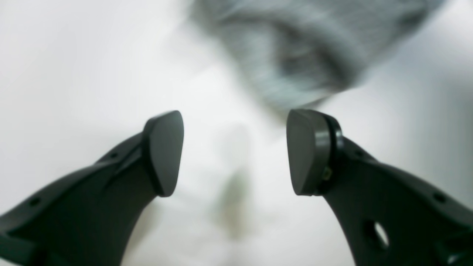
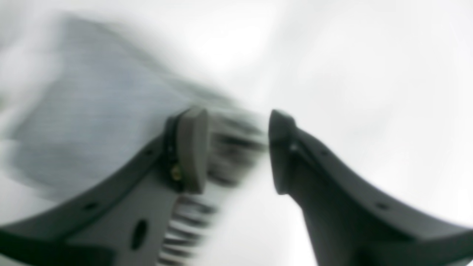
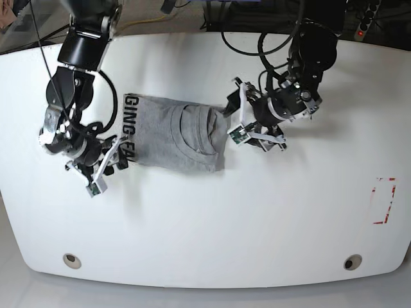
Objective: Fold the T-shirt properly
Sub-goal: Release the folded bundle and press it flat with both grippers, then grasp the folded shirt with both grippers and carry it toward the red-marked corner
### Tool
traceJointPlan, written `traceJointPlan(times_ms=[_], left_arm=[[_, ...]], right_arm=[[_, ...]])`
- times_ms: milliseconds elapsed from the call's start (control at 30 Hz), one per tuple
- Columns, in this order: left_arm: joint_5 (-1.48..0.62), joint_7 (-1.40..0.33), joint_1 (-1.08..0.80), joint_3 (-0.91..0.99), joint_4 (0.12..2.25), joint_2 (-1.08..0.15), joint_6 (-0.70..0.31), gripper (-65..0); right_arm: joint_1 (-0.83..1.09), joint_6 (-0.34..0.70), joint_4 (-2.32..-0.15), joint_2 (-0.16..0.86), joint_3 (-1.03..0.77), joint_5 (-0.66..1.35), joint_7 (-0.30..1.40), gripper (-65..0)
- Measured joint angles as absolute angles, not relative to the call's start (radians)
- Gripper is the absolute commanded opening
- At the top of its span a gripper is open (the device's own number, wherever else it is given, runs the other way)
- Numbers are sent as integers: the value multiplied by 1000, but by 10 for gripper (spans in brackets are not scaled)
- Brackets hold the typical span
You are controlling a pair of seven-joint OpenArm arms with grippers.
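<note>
The heather-grey cotton T-shirt, partly folded, lies mid-desk. Left gripper: jaws wide, empty, beside its collar end. Right gripper: jaws part-closed above its lettered edge; no grip yet. Next, secure both ends.

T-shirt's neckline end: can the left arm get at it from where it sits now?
Probably yes. The left gripper hangs open right beside that edge of the T-shirt, with only bare table between them.
</note>
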State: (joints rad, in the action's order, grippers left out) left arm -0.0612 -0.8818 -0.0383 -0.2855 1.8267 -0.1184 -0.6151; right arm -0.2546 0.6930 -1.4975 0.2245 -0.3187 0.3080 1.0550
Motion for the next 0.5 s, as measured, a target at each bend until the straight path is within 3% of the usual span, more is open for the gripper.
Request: traceJointPlan(times_ms=[333,500], left_arm=[[-65,-886,-63,-326,1831,-105,-621,-243],[-71,-882,-64,-279,1832,-55,-622,-243]], right_arm=[[-351,696,-1167,270,-277,70,826,-433],[-252,685,-1189,280,-200,76,792,-433]])
